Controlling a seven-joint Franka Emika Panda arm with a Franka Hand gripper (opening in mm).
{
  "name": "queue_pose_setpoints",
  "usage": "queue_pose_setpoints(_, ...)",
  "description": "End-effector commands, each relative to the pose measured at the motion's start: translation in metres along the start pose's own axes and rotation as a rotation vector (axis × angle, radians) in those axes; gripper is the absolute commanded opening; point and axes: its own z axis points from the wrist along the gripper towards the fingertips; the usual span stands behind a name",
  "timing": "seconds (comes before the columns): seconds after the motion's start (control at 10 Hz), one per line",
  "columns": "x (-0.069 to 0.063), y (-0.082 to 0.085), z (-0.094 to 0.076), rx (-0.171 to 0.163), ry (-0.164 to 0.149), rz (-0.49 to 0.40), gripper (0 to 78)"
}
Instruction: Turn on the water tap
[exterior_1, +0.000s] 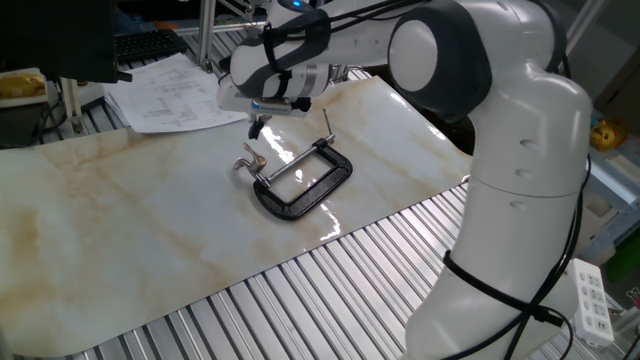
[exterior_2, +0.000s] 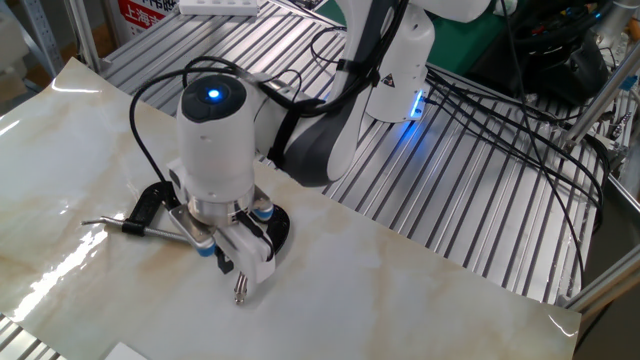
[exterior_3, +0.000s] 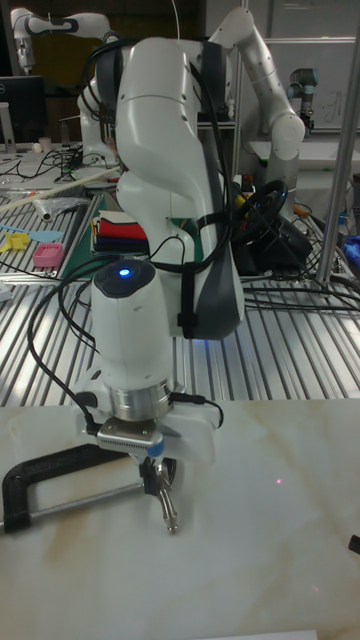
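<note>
Hovering above the marbled counter (exterior_1: 120, 215), my end effector (exterior_1: 257, 124) hangs just over the water tap (exterior_1: 249, 160), which sits at the jaw end of the black clamp (exterior_1: 300, 185), so the tap lies directly below and slightly toward the counter's near edge from my fingertips. In the tall fixed view the tap's (exterior_3: 169, 512) small silver lever points down toward the camera, its long axis running away from the clamp's frame (exterior_3: 45, 478). My fingers are closed.
</note>
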Motion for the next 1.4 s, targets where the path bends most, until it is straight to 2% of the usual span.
queue_pose_setpoints(0.1, -0.001, 0.0, 0.005, -0.007, -0.009, 0.001, 0.0)
queue_pose_setpoints(0.6, 0.0, -0.001, 0.012, -0.02, -0.012, 0.009, 0.0)
queue_pose_setpoints(1.4, 0.006, 0.009, 0.013, -0.028, -0.015, 0.045, 0.0)
